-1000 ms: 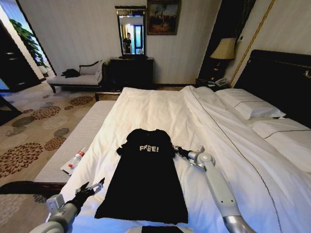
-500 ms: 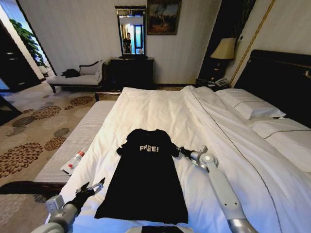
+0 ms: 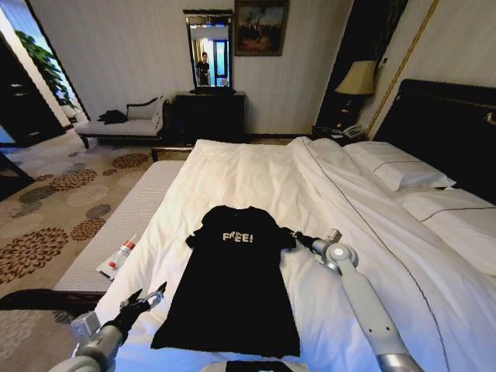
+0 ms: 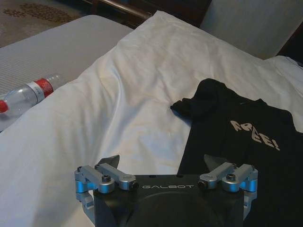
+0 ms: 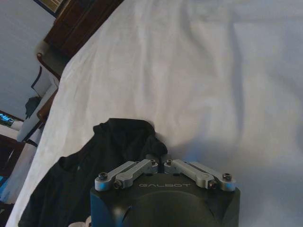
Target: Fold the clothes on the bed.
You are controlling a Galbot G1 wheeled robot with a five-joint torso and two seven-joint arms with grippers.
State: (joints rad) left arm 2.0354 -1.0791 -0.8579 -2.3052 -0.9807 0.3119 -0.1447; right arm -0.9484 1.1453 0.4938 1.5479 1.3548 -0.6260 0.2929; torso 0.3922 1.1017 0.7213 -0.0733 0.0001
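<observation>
Black "FREE!" T-shirt (image 3: 229, 283), flat on the white bed (image 3: 372, 225): right gripper (image 3: 293, 236), pinched onto its right sleeve, has drawn rightward, spreading it; left gripper (image 3: 153, 295) wide open, empty, near-left.

A black short-sleeved cotton T-shirt (image 3: 229, 291) lies flat and face up on the large bed with a white duvet (image 3: 256, 174), collar toward the far end and hem nearest the camera. White "FREE!" lettering runs across its chest. Its body is spread long and smooth; the sleeve on the robot's left sticks out, slightly rumpled, and the opposite sleeve is drawn out. The bed has white pillows at its right and a tall dark wooden headboard behind them.
</observation>
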